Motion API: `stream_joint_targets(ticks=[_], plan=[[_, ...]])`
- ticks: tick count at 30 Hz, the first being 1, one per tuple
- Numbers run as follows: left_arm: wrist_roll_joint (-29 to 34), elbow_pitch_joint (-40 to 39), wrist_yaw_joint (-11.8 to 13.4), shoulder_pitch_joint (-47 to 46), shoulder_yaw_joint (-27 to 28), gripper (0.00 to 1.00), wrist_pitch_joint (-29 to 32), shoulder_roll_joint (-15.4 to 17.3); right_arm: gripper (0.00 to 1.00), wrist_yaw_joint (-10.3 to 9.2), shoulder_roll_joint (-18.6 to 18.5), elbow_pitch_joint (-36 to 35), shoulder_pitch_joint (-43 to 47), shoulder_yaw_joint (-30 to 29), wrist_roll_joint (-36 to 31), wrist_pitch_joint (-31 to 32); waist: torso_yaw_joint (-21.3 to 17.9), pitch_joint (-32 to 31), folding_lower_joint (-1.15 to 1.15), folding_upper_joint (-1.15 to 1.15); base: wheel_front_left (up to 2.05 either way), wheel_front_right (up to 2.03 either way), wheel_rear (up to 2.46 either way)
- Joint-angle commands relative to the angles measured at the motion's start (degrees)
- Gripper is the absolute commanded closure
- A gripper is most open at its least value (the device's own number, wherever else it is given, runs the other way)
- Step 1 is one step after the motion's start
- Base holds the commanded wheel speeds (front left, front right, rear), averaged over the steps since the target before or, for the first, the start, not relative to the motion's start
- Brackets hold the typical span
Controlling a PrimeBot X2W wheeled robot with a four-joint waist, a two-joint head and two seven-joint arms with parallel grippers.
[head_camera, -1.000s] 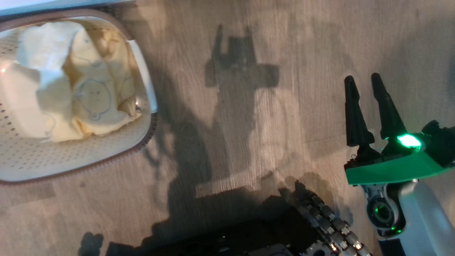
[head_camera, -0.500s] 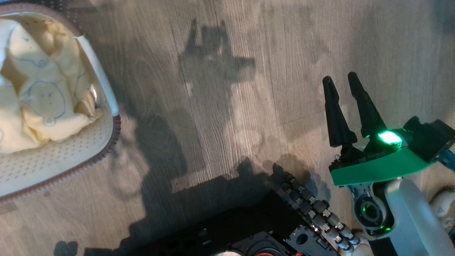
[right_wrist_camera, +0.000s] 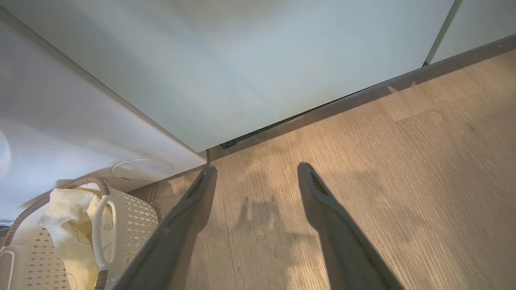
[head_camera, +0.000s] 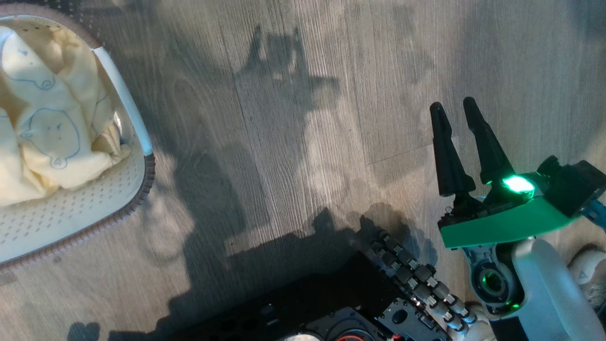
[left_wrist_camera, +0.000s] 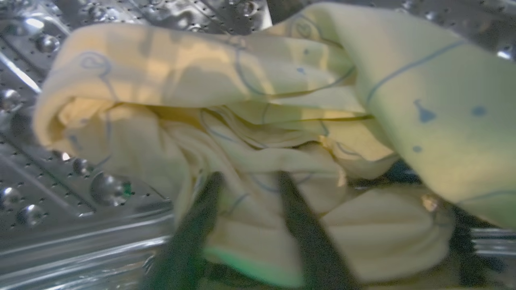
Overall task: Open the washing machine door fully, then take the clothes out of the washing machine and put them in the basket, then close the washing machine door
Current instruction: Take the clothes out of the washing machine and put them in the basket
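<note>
Left gripper (left_wrist_camera: 249, 176) fingers partly open and closing astride clothes (left_wrist_camera: 201, 80), not clamped. Head camera swung, basket (head_camera: 71, 213) shifted leftward, part-loaded; next fetch likely underway. Right gripper (head_camera: 452, 103) parted, empty, well right of basket.

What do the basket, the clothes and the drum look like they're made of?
The basket looks like matte cream plastic: moulded, perforated walls. The clothes are soft yellow fabric, creased, possibly cotton. The drum looks like polished steel: bright glints, dimples.
</note>
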Motion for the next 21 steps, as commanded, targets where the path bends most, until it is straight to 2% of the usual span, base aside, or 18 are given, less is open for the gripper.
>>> stream_joint_targets(ticks=[1,13,21], plan=[[0.4,-0.7,-0.4,0.3,0.2,1.00,-0.1,2.7,0.00,-0.16,-0.7,-1.1,3.2,0.4,0.5,-0.3,0.0,0.1,0.00,0.00,0.00,0.00,0.00],[-2.2,1.4,0.0,-2.2,0.2,1.00,-12.6,-1.1,0.00,-0.16,-0.7,-0.5,1.9,0.4,1.0,-0.3,0.5,0.3,0.00,0.00,0.00,0.00,0.00],[-2.7,-0.1,0.9,-1.9,1.3,1.00,-22.3,-1.8,0.00,-0.16,-0.7,-0.4,0.6,0.4,1.6,-0.3,1.2,0.5,0.00,0.00,0.00,0.00,0.00]])
